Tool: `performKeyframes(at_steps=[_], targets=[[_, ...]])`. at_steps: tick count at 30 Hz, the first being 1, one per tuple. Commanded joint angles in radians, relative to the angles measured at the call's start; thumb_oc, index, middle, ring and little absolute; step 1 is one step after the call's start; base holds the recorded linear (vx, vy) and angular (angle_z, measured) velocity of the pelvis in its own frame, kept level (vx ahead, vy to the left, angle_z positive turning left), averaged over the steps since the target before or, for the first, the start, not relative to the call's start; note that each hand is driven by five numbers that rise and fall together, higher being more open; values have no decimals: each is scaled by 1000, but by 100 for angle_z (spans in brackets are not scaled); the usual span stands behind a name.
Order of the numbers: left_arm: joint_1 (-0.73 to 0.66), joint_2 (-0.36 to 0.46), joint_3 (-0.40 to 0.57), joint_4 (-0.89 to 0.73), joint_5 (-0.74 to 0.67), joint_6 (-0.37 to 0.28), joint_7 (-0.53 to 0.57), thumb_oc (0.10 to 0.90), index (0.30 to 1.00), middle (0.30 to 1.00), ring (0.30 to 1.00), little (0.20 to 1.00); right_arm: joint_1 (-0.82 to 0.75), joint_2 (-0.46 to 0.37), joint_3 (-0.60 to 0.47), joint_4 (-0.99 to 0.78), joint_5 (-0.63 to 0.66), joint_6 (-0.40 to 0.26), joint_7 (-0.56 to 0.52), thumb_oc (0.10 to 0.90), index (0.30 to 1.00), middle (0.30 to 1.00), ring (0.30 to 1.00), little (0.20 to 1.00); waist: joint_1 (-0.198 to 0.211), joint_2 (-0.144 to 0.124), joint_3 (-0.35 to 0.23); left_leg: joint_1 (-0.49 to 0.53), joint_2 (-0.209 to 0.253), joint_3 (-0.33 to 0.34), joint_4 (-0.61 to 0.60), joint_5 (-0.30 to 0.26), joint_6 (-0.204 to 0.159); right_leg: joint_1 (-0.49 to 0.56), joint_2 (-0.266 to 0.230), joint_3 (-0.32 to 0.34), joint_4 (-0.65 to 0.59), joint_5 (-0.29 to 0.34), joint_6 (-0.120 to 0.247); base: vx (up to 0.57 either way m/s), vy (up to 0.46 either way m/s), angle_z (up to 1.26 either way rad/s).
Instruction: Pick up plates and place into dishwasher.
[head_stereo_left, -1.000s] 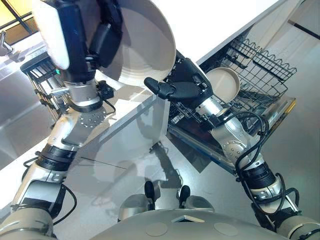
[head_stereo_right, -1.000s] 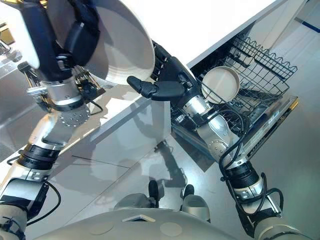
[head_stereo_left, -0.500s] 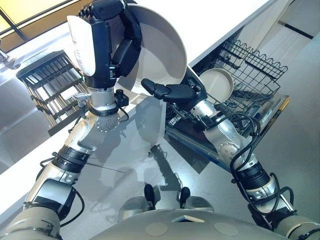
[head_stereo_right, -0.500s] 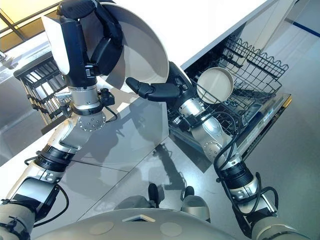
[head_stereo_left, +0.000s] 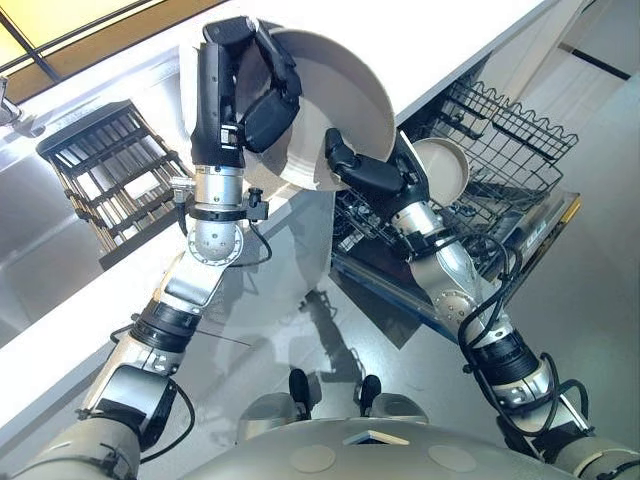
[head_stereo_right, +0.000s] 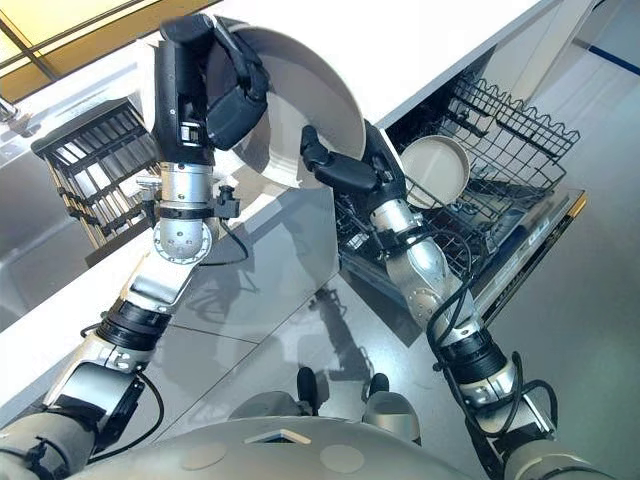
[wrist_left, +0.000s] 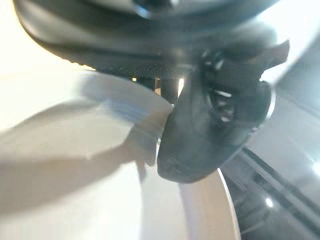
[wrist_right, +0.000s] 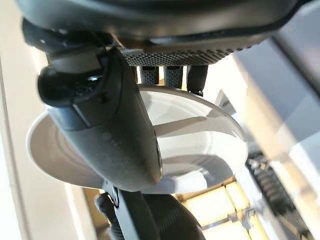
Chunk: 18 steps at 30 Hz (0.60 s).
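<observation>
A large beige plate is held up on edge above the counter's front edge, with my left hand shut on its left rim. In the left wrist view the thumb presses on the plate's face. My right hand straddles the plate's lower right rim. Its thumb is bent in front of the plate and its straight fingers reach behind it. A second, smaller beige plate stands on edge in the dishwasher's wire rack.
The dishwasher's door hangs open below the white counter, with the rack pulled out to the right. A black dish rack sits in a steel sink at the left.
My left hand has carried the big plate to the right and lower. My right hand has moved across to the plate's rim, its thumb now over the face.
</observation>
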Motion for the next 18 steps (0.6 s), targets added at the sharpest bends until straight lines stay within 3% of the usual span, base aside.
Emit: performKeyframes(at_steps=[1,2,3,7,10,18], targets=[[21,-116,-198,-57,-301,-66,-393,243,422,422,422,343,-134,116,-100,-59,69,-200,-14,100,300,300,300,200,6,17,-112,21,-11,-12,22,-120,-14,-35,77,-21,128,-142,-7,0,0,0],[30,-117,-196,-59,-326,-43,-419,707,820,820,820,807,-133,112,-109,-59,69,-206,-23,100,300,300,300,200,7,18,-112,22,-11,-11,22,-121,-13,-35,76,-22,126,-140,-6,0,0,0],[37,-113,-192,-57,-350,-31,-433,800,900,900,900,900,-136,104,-123,-55,73,-213,-29,100,300,300,300,200,7,18,-112,23,-11,-9,20,-121,-13,-34,75,-22,124,-139,-5,0,0,0],[57,-90,-155,-62,-422,0,-480,800,900,900,900,900,-141,77,-180,-33,51,-247,-63,100,300,300,300,200,11,22,-114,25,-12,-8,16,-119,-12,-32,74,-25,118,-136,-4,0,0,0],[78,-39,-67,-95,-454,32,-503,800,900,900,900,900,-127,39,-270,-2,13,-291,-106,100,300,300,300,200,19,23,-120,27,-12,-12,8,-115,-12,-27,70,-33,110,-134,-4,0,0,0],[93,119,154,-102,-379,15,-417,800,900,900,900,900,-91,-74,-468,90,-155,-401,-290,100,300,300,300,200,31,29,-128,27,-15,-18,1,-114,-15,-23,65,-43,98,-135,-2,0,0,0]])
